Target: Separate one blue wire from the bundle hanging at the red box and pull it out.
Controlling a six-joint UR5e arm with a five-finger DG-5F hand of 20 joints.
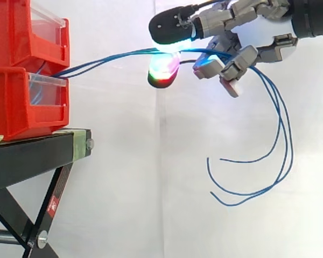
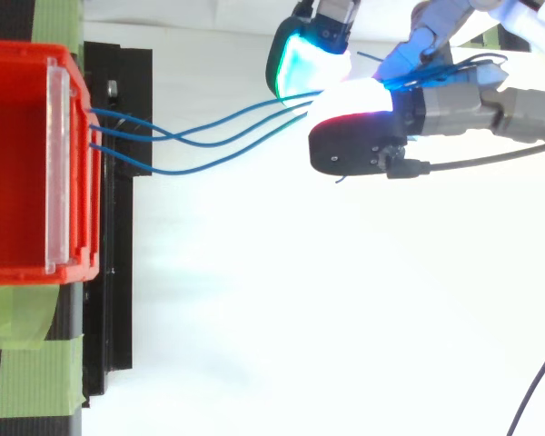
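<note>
Three thin blue wires (image 1: 107, 60) leave the front of the stacked red bins (image 1: 21, 102) and run nearly level to the right, crossing one another in the top view (image 2: 218, 136). My hand (image 1: 234, 21) reaches in from the upper right. It is shut on the wires, with a cyan-glowing fingertip (image 1: 172, 27) above them and a red-green one (image 1: 164, 70) below. Behind the hand, the wires' free ends (image 1: 280, 134) droop in long loops. In the top view the hand (image 2: 454, 104) pinches all three wires where they converge; none stands apart from the others.
The bins stand on a black stand (image 1: 32, 153) with slanting legs, and strips of green tape (image 2: 36, 363) mark its top. A white curtain (image 1: 124, 188) hangs behind, with open room below and right of the stand.
</note>
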